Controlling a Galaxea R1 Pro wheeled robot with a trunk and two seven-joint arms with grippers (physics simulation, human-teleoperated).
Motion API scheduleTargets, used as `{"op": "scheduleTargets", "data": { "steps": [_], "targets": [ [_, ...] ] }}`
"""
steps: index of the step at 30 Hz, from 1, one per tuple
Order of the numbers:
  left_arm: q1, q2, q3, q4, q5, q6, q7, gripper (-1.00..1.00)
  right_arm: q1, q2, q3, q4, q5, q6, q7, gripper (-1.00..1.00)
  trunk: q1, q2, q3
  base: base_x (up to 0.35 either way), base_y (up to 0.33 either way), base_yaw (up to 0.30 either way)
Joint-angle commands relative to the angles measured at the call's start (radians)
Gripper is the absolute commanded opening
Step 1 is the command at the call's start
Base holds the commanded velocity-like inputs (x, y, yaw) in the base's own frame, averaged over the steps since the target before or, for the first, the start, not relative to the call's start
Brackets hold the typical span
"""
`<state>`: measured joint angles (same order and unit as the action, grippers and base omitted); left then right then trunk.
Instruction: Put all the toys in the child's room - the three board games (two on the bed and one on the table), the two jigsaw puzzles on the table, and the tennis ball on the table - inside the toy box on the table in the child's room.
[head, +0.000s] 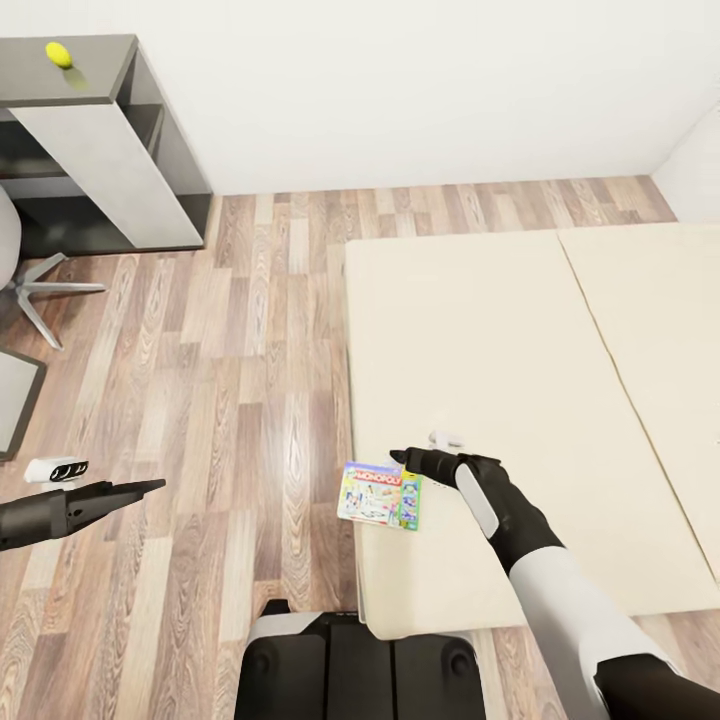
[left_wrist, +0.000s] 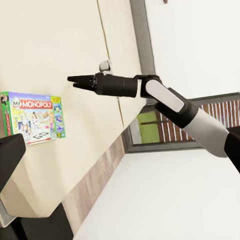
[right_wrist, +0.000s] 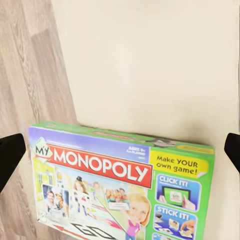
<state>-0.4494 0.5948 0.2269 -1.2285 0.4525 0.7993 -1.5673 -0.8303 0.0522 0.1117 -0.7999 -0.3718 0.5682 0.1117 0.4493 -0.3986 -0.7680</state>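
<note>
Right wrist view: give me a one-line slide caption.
Open right gripper poised above the My Monopoly box lying flat at the bed's edge beside the wooden floor.

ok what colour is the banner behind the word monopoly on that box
Red, with white lettering, on the green-edged Monopoly board game box; clearest in the right wrist view.

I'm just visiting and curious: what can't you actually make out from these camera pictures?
- Monopoly box: its lower part is cut off by the right wrist view's edge.
- Left gripper: open or shut is unclear in the head view.
- Tennis ball: too small for detail.
- Table: cut off by the head view's edge.
</note>
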Motion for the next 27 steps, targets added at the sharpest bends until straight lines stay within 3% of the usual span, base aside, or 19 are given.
{"op": "scheduleTargets", "data": {
  "steps": [1,12,21,27],
  "targets": [
    [0.000,0.000,0.000,0.000,0.000,0.011,-0.004,1.00,0.000,0.000,-0.001,-0.001,0.001,0.005,0.002,1.00,0.001,-0.001,0.000,0.000,0.000,-0.068],
    [0.000,0.000,0.000,0.000,0.000,0.011,-0.004,1.00,0.017,-0.005,-0.040,-0.148,0.000,0.073,0.068,1.00,0.001,-0.001,0.018,0.000,0.000,-0.068],
    [0.000,0.000,0.001,0.007,0.000,0.011,-0.004,1.00,0.121,-0.029,-0.089,-0.299,-0.003,0.116,0.181,1.00,0.001,-0.001,0.032,0.000,0.000,-0.068],
    [-0.001,0.002,0.021,0.042,-0.001,0.009,-0.004,1.00,0.211,-0.035,-0.159,-0.399,-0.015,0.139,0.295,1.00,0.001,-0.001,0.041,0.000,0.000,-0.068]
  ]
}}
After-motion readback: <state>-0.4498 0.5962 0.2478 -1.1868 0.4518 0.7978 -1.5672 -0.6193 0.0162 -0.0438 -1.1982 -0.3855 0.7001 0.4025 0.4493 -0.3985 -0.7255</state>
